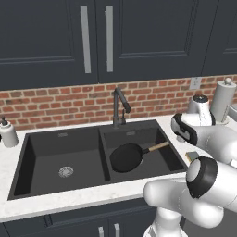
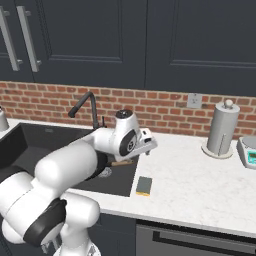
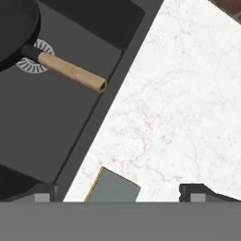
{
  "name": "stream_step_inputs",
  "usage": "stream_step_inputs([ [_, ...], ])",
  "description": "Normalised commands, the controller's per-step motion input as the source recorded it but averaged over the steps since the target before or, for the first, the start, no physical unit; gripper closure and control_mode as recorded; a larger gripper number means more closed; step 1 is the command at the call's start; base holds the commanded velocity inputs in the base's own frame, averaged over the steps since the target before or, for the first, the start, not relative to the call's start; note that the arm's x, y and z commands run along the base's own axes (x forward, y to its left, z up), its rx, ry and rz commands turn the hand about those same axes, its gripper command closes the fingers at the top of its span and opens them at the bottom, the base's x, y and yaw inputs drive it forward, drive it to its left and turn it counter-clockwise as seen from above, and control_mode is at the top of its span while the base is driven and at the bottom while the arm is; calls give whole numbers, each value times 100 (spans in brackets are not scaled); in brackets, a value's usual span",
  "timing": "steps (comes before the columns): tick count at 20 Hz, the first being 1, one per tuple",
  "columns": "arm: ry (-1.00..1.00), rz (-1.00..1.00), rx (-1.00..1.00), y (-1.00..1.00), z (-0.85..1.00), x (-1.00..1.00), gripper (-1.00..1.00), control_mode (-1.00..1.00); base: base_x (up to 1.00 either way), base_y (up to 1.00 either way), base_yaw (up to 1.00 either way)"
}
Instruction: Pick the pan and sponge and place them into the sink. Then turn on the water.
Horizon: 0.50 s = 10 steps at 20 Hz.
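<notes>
Left base view: the pan (image 1: pixel 126 157) is lying in the sink's (image 1: pixel 28 159) right basin.

Right base view: the sponge (image 2: pixel 144 186) is sitting on the tabletop (image 2: pixel 200 185), below the tool (image 2: pixel 149 142).

Hand view: tool (image 3: pixel 120 194) fingers (image 3: pixel 43 194) are standing apart, straddling the sponge (image 3: pixel 113 189) nearest the camera.

Left base view: behind arm, looks forward-down, sink (image 1: pixel 28 152) central, pan (image 1: pixel 126 157) in right basin. Right base view: same sink (image 2: pixel 30 145) at left, counter (image 2: pixel 200 180) ahead. Hand view: close, looks down at sink's right rim, sponge (image 3: pixel 113 188) at bottom edge.
</notes>
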Motion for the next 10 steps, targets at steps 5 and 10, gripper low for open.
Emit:
stream_step_inputs([
  [5,0,-6,18,-21,0,-18,-100,-100,0,0,0],
  [10,0,-14,1,-5,0,-22,-100,-100,0,0,0],
])
